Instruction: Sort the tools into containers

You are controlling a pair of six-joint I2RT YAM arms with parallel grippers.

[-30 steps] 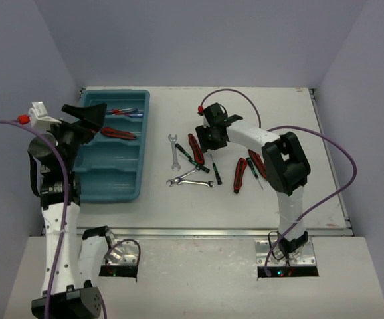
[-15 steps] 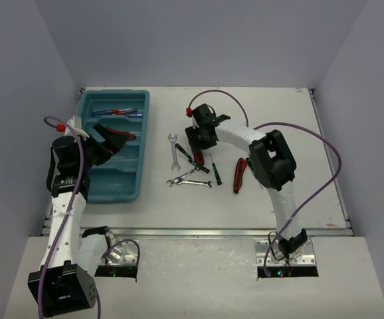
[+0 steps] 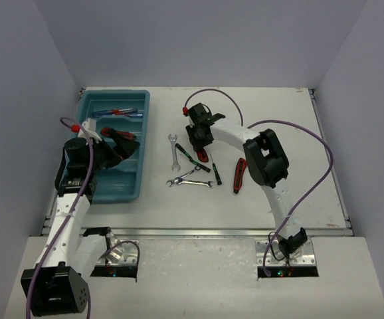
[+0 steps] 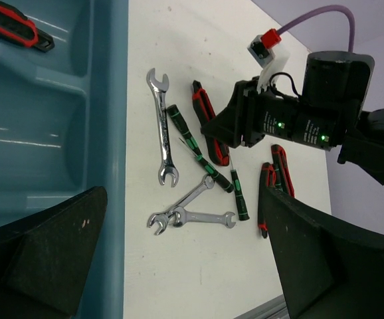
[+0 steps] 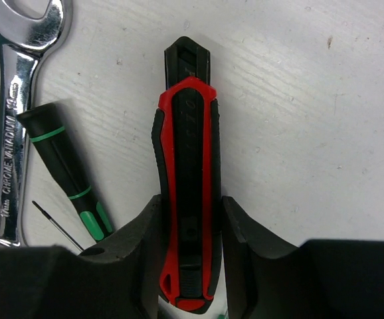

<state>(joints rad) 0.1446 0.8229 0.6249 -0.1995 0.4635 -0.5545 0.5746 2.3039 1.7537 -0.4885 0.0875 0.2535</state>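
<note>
My right gripper (image 3: 199,137) is down on the table, shut on a red-and-black handled tool (image 5: 187,166) that lies flat; both fingers (image 5: 144,226) press its sides. My left gripper (image 3: 117,142) is open and empty above the right side of the teal tray (image 3: 112,183); in the left wrist view (image 4: 185,266) its fingers stand wide apart. The tray holds blue/red screwdrivers (image 3: 117,112) and a red-and-black tool (image 4: 9,23). On the table lie a silver wrench (image 3: 173,151), two crossed wrenches (image 3: 191,180), black-green screwdrivers (image 3: 193,159) and red-and-black utility knives (image 3: 238,175).
The tray's lower compartments (image 4: 32,139) show nothing inside. A wrench (image 5: 16,119) and a black-green screwdriver (image 5: 69,176) lie just left of the gripped tool. Purple cables loop above both arms. Grey walls close in the table on three sides.
My left arm has dropped and drawn back toward the tray's right side. My right gripper has shifted left and come down around the red-and-black tool.
</note>
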